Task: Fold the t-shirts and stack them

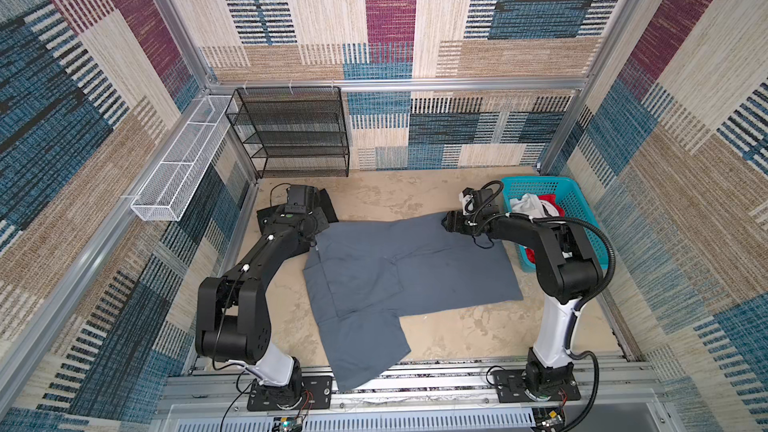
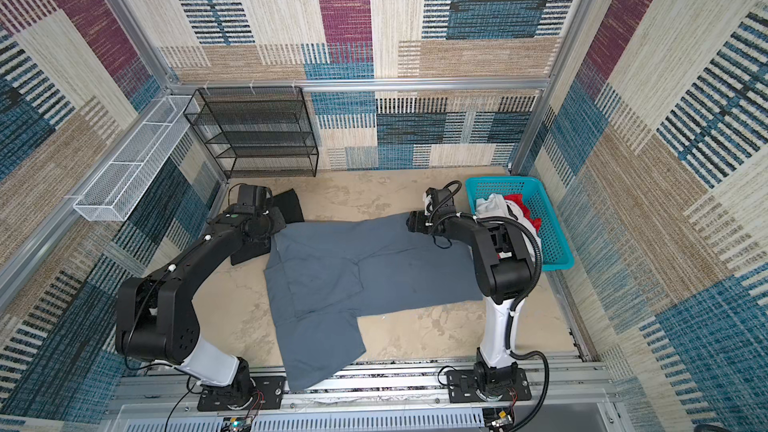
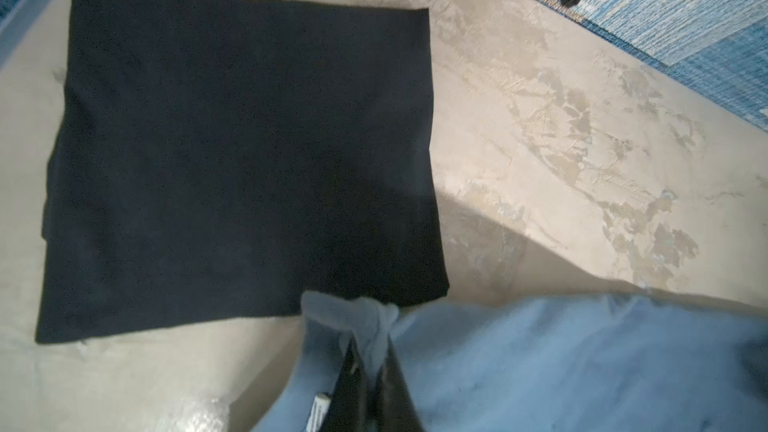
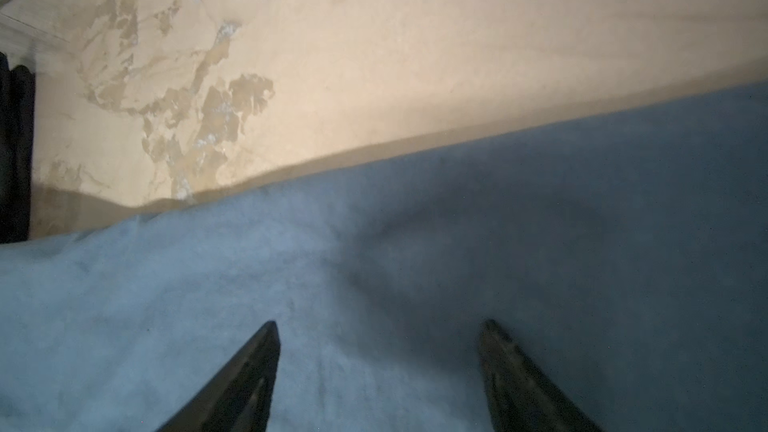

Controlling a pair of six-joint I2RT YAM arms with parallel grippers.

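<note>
The step in hand looks like folding the large slate blue-grey cloth t-shirt (image 1: pixel 409 272), which lies spread across the beige mottled table (image 1: pixel 478 338). The left gripper (image 3: pixel 371 347) is clamped on its far left corner, just beside the folded black cloth t-shirt (image 3: pixel 241 151). The right gripper (image 4: pixel 379 326) hovers, jaws apart, over the far right edge. It probably needs to pinch that edge next.

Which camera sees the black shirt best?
The left wrist view: the black shirt shows whole, folded flat. In both top views the left arm hides most of it. The right wrist view shows only a strip of it at the left edge.
</note>
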